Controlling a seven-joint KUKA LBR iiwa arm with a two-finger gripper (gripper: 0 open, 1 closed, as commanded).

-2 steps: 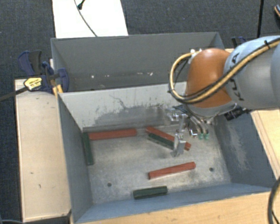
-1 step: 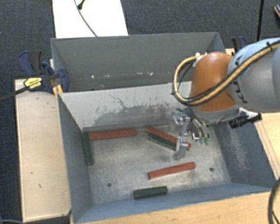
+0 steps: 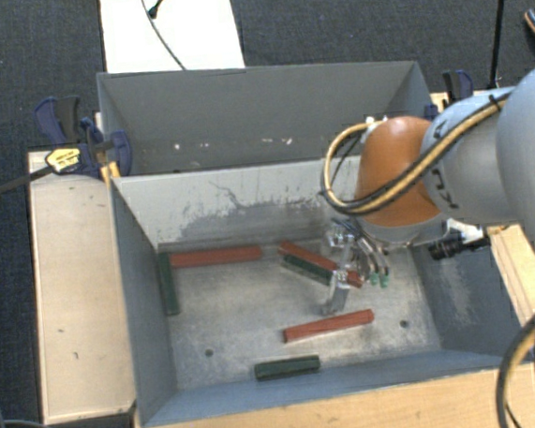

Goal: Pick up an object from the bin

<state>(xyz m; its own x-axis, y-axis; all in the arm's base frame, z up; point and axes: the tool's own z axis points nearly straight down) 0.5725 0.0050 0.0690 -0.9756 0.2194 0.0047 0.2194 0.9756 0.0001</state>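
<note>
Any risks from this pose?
1. The end effector sits beside a red bar and a dark green bar lying close together, so it might catch both, or clip one and grasp neither.
2. A second red bar lies just in front; a descent here could knock it aside.

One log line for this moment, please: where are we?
pincer: low, right of centre | beside: side-by-side red and green sticks | toward near wall: lone red stick | sticks lying on bin floor
</note>
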